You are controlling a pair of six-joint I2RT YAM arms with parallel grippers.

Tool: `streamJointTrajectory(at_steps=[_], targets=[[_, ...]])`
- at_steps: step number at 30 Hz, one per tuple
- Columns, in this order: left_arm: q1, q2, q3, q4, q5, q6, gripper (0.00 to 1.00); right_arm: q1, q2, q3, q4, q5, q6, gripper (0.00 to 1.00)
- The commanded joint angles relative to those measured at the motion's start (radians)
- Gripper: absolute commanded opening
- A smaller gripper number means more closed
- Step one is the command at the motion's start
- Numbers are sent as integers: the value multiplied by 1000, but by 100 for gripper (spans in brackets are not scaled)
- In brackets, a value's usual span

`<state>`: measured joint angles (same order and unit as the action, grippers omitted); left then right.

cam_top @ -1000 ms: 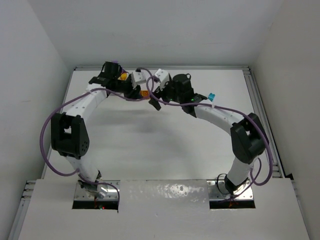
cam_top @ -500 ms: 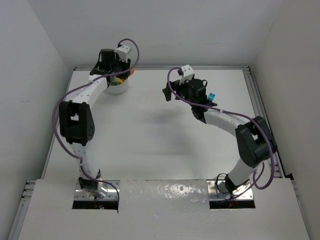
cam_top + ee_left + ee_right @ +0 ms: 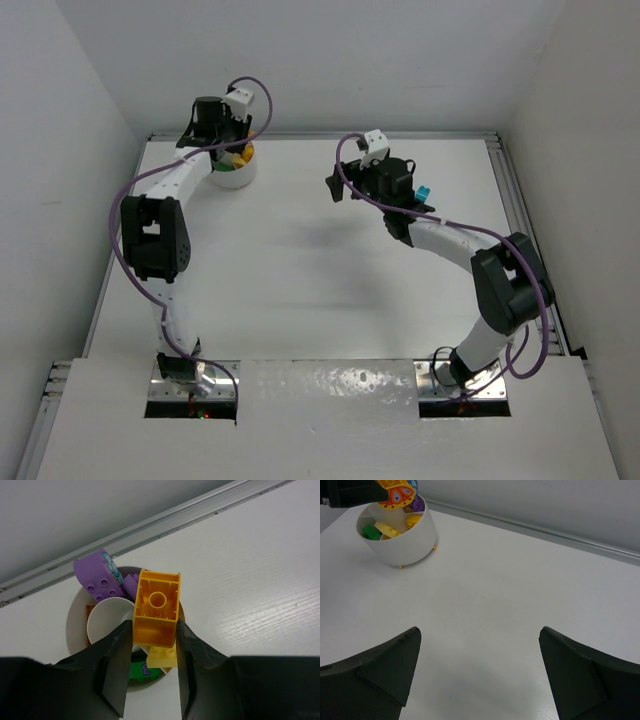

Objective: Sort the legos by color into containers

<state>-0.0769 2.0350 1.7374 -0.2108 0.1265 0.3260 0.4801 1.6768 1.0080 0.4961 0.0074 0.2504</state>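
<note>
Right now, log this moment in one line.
left claw: shut on orange lego above bowl | right claw: open, empty | teal lego: on table

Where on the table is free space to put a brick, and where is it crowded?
The widest bare patch of the table lies between the left arm and right arm, from the bowl toward their bases. Bare too: between bowl and right gripper. Crowded: the bowl, with the left gripper holding an orange brick over it.

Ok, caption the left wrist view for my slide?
Left fingers grip an orange brick above the white bowl of legos.
</note>
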Motion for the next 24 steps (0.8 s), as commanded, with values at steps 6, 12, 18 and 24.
streamJointTrajectory(at_steps=[6,12,18,24], targets=[[12,28,25,21,67,39,0,0,-37,17,38,-4,6,99],[15,42,-9,31,65,62,0,0,-38,23,27,-4,6,99],[28,50,7,56,38,79,0,0,-40,37,13,-44,-3,99],[35,56,-13,14,55,101,0,0,-46,32,15,-43,-10,99]])
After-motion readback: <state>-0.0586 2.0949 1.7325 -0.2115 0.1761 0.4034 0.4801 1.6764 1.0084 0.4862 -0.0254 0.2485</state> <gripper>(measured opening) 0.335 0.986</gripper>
